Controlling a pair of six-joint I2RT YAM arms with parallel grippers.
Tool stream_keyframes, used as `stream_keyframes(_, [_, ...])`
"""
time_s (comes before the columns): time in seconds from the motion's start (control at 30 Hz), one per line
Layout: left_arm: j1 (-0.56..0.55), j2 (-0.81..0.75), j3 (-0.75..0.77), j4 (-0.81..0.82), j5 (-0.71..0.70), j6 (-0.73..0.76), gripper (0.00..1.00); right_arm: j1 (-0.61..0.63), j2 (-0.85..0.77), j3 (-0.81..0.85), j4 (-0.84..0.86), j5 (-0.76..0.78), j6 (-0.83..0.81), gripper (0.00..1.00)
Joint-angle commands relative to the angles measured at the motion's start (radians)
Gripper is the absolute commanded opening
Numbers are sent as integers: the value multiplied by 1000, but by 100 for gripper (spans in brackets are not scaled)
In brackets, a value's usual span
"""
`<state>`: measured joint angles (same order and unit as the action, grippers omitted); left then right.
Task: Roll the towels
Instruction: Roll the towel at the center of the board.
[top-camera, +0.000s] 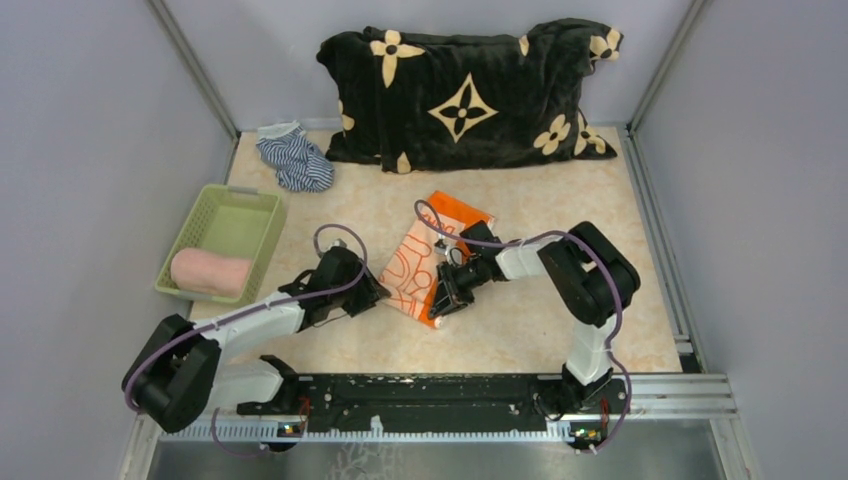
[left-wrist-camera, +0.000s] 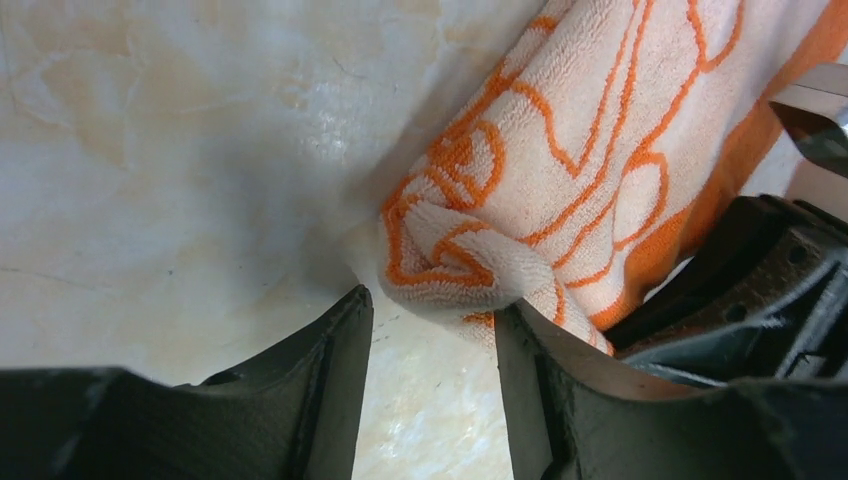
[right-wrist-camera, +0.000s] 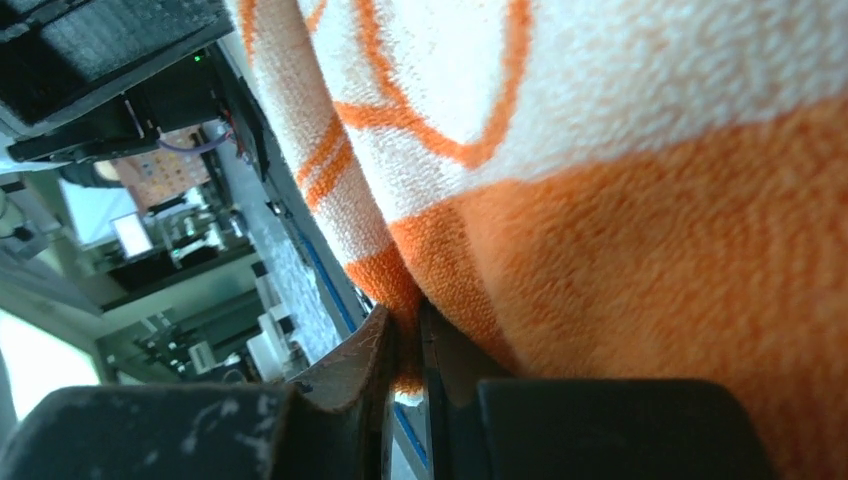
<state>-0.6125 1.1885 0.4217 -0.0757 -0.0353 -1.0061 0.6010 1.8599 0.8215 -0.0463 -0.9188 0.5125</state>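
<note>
My right gripper (right-wrist-camera: 405, 340) is pinched tight on the border of the orange towel (top-camera: 425, 262) — it lies mid-table, partly rolled; my left gripper (left-wrist-camera: 432, 310) stands parted at the rolled end; the pink towel (top-camera: 210, 272) sits rolled in the green basket (top-camera: 262, 200).

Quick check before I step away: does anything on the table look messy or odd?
Only the blue-and-white striped cloth lies crumpled at the back left, beside the black blanket. The pink towel sits rolled in the green basket. Nothing looks spilled or damaged.
</note>
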Motion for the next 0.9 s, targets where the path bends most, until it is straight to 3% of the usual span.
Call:
stream_keyframes(0.0, [11, 68, 36, -24, -51, -24, 54, -8, -132, 46, -91, 124, -99, 17])
stream_keyframes(0.2, [14, 145, 78, -73, -59, -22, 53, 43, -306, 103, -254, 363, -222, 40])
stream_keyframes(0.4, [17, 213, 119, -118, -35, -23, 53, 241, -454, 139, -316, 720, -356, 42])
stream_keyframes(0.63, [19, 241, 120, -115, -5, -39, 53, 436, -453, 130, -233, 888, -432, 41])
stream_keyframes(0.87, [25, 248, 123, -136, -5, -42, 53, 502, -343, 134, -171, 1005, -480, 42])
